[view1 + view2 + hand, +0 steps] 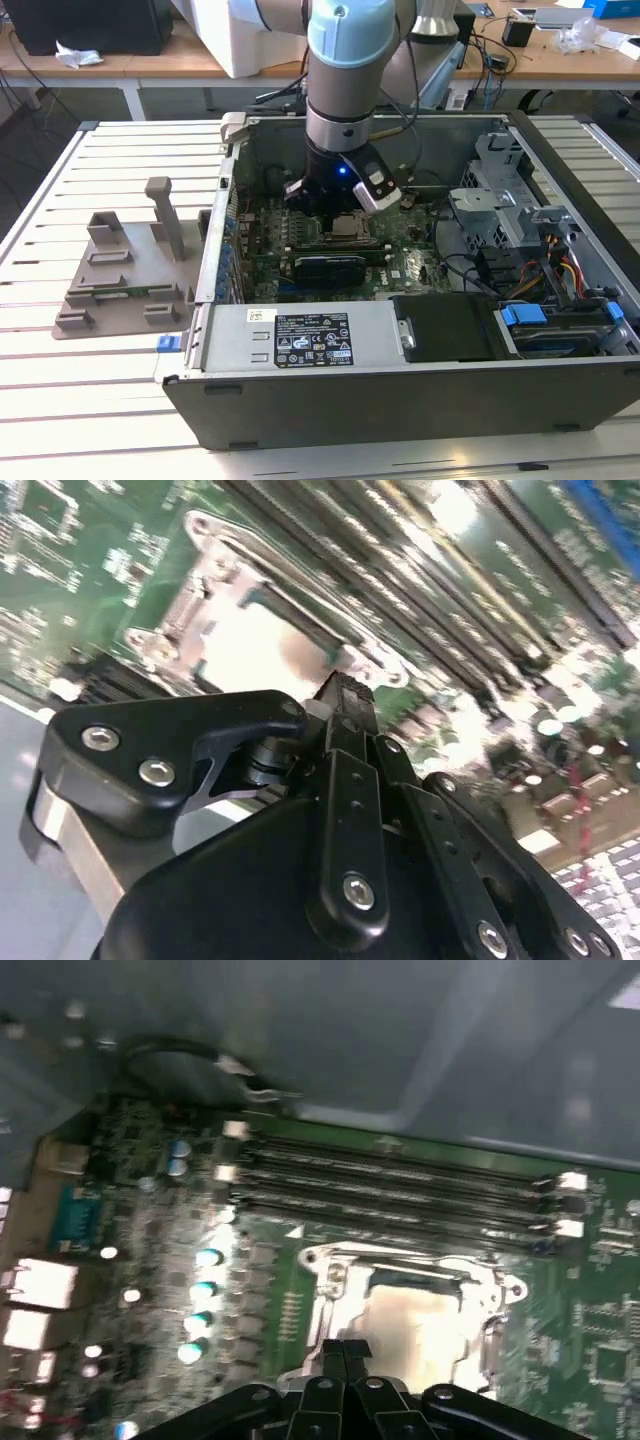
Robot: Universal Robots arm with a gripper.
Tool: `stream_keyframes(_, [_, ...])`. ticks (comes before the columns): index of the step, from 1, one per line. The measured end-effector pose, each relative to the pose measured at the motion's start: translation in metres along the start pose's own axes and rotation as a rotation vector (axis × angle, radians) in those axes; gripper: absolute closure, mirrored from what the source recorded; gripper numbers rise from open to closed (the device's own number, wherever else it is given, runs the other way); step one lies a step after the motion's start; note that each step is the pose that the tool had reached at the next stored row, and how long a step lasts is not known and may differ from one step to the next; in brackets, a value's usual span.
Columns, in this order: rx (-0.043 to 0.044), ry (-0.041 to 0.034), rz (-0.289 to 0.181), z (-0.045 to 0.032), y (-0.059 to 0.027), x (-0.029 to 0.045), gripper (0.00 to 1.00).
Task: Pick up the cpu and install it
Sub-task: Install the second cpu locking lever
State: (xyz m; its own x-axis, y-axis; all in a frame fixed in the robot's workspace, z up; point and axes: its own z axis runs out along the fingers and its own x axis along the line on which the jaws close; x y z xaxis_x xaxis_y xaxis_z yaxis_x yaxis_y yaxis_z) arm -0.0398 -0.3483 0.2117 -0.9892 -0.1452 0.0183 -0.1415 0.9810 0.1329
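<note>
One arm is all you have here, and its gripper [340, 205] hangs inside the open computer case [420, 400], just above the metal-framed socket [345, 232] on the green motherboard [400, 262]. In the first wrist view the fingertips [345, 1352] sit pressed together with no gap between them and nothing clamped in them, at the near edge of the socket [410, 1310]. The second wrist view shows the same black fingers [345, 705] meeting in a single narrow tip beside the socket frame [250, 610].

You can see the cpu [415, 1322] lying flat inside the socket, its pale silvery top catching the light; in the second wrist view it is the bright square [262, 648] within the frame, just beyond the fingertips. Whether the tips touch it you cannot tell. In the exterior view the chip [347, 226] shows as a small pale patch below the wrist.

Beyond the socket, the long memory slots [400, 1188] run parallel across the board. On the exterior view's left, right beside the case, the grey plastic fixture [125, 280] with its upright posts stands on the slatted white table [90, 400].
</note>
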Motion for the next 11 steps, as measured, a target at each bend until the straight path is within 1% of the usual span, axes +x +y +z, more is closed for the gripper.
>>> stream_keyframes(1, [0.0053, 0.0014, 0.001, 0.0007, 0.0005, -0.0040, 0.89])
stream_keyframes(2, [0.0313, 0.0059, 0.001, 0.0016, 0.0028, -0.0146, 0.89])
stream_keyframes(3, [0.0578, 0.0095, 0.003, 0.0020, 0.0057, -0.0180, 0.89])
stream_keyframes(6, [0.1106, 0.0172, 0.004, 0.0015, 0.0093, -0.0191, 0.89])
stream_keyframes(7, [0.1298, 0.0199, 0.005, 0.0016, 0.0111, -0.0195, 0.89])
stream_keyframes(8, [0.1375, 0.0211, 0.005, 0.0025, 0.0175, -0.0208, 0.89])
stream_keyframes(9, [0.1376, 0.0215, 0.006, 0.0034, 0.0244, -0.0233, 0.89])
stream_keyframes(11, [0.1386, 0.0222, 0.006, 0.0028, 0.0296, -0.0256, 0.89])
